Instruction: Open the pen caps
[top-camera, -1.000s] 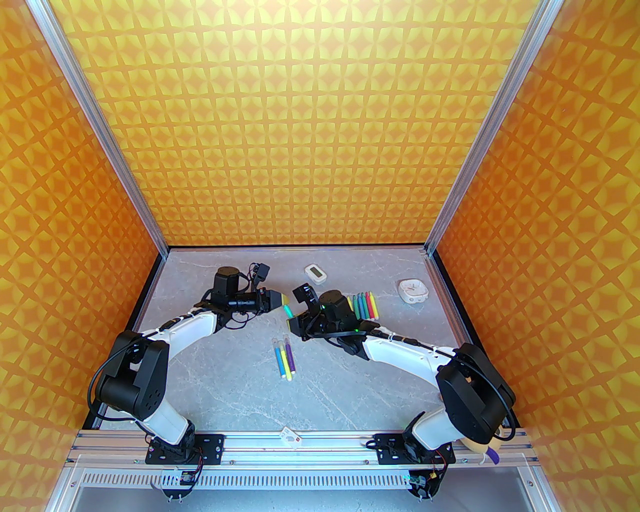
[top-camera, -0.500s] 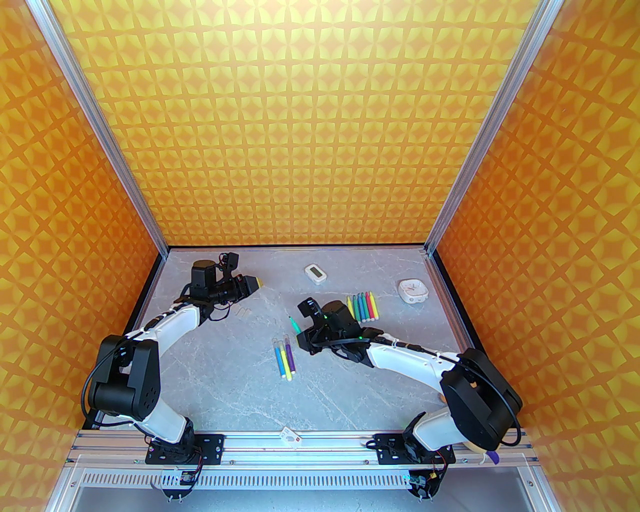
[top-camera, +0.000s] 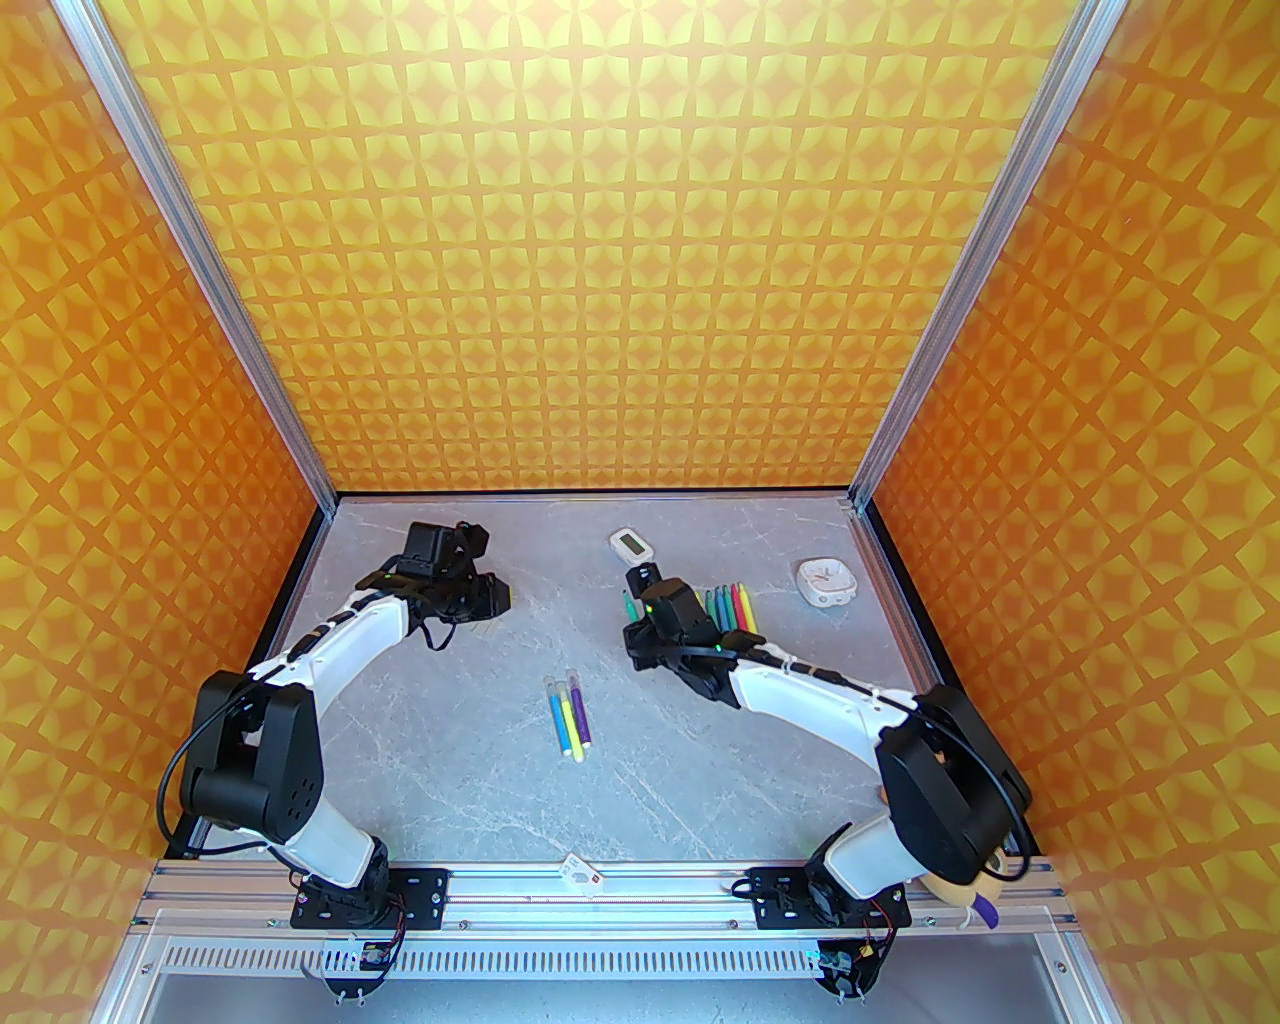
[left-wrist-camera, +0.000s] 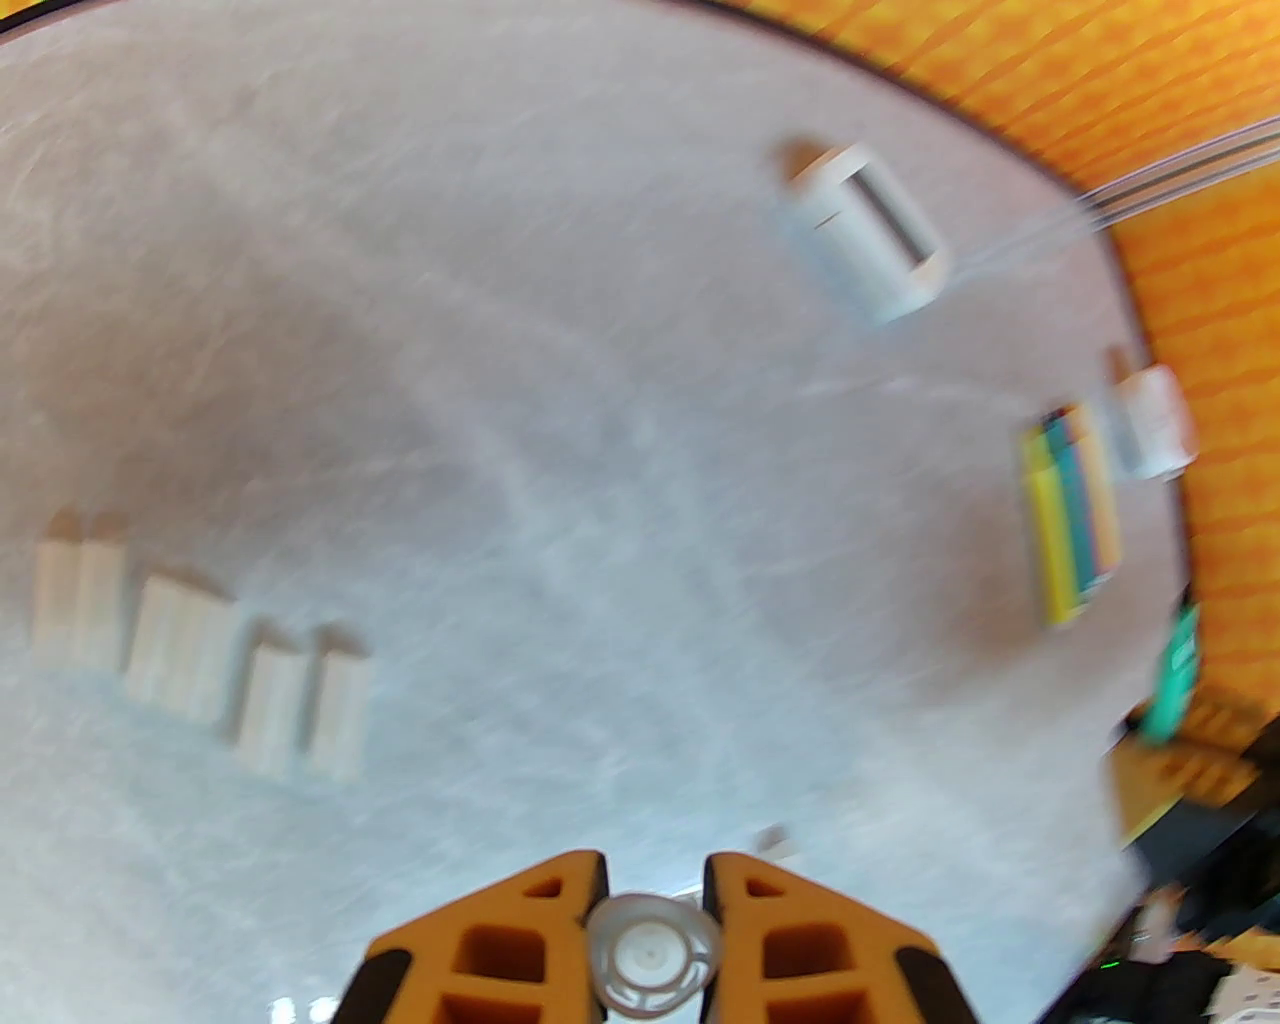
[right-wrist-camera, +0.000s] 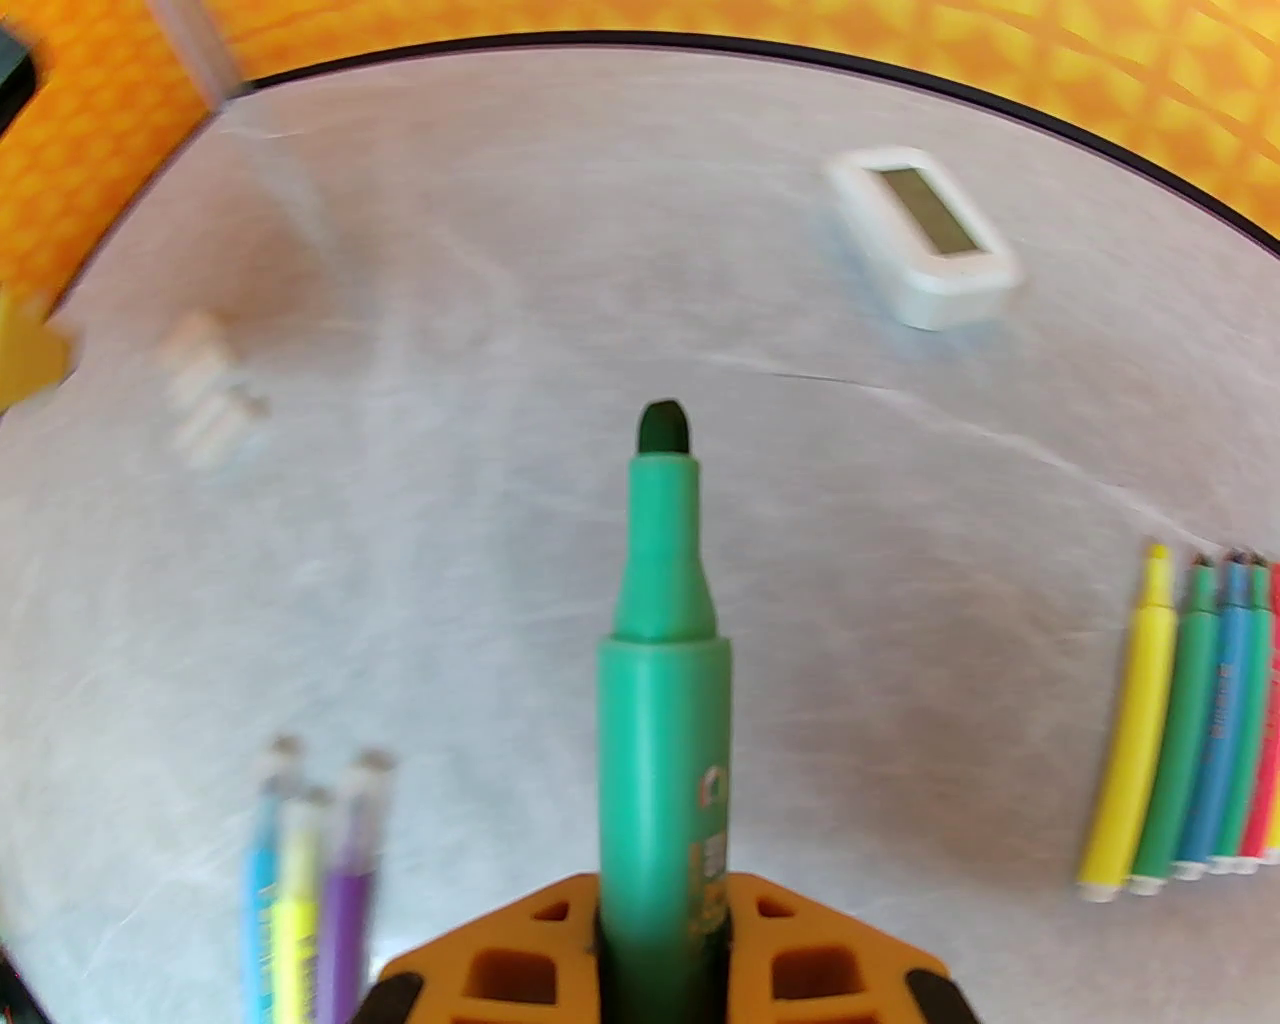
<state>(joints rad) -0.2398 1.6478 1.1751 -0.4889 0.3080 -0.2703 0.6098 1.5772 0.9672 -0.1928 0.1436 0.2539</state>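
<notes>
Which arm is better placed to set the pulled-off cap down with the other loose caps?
Left. The left gripper is shut on the cap, with the row of loose caps close by. The right gripper holds the uncapped green pen, farther right.

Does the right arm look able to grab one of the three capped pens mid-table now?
Probably not yet: the right gripper is shut on an uncapped green pen. The capped pens lie near it, nothing between, so the way looks free once emptied.

white arm shells (top-camera: 352, 640) with black joints (top-camera: 275, 765) and orange fingers (left-wrist-camera: 560, 890).
</notes>
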